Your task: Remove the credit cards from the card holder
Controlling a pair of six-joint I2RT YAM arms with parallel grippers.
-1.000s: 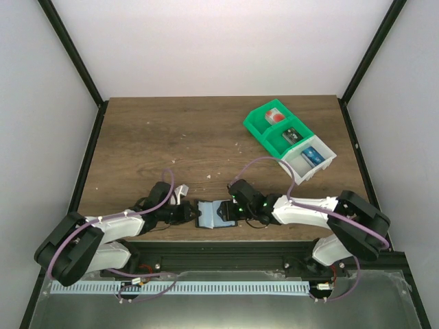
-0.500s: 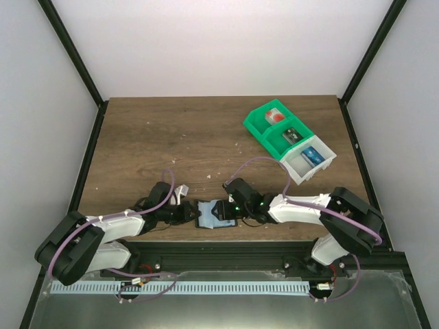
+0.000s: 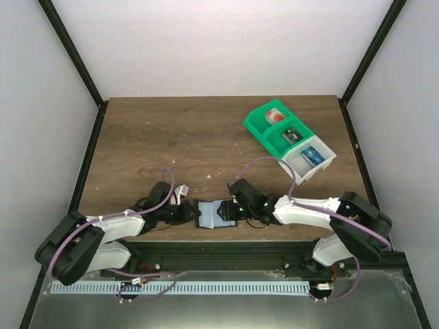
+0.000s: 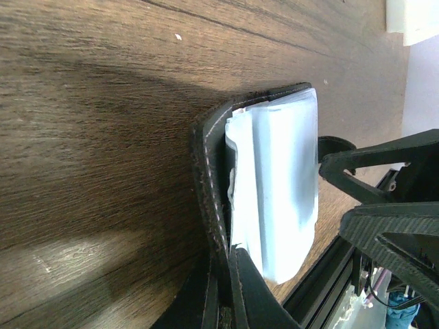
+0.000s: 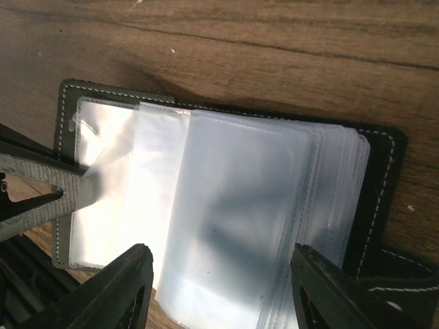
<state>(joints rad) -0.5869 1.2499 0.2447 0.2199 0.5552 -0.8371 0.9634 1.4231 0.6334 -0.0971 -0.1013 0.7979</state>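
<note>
Clear sleeves (image 5: 233, 205) of the card holder (image 3: 215, 214), at the table's (image 3: 206, 137) near edge, lie between the spread fingers of the right gripper (image 5: 221, 274), the left gripper (image 4: 223, 288) clamping its cover (image 4: 206, 171); closing may pinch sleeves, not cards.

White arm shells (image 3: 116, 223), black joints (image 3: 68, 250), lilac cables (image 3: 264, 161), matte black fingers (image 5: 127, 288)

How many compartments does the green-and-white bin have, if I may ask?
3: far green compartment, middle green compartment, near white compartment, each holding something. None seems hidden.
</note>
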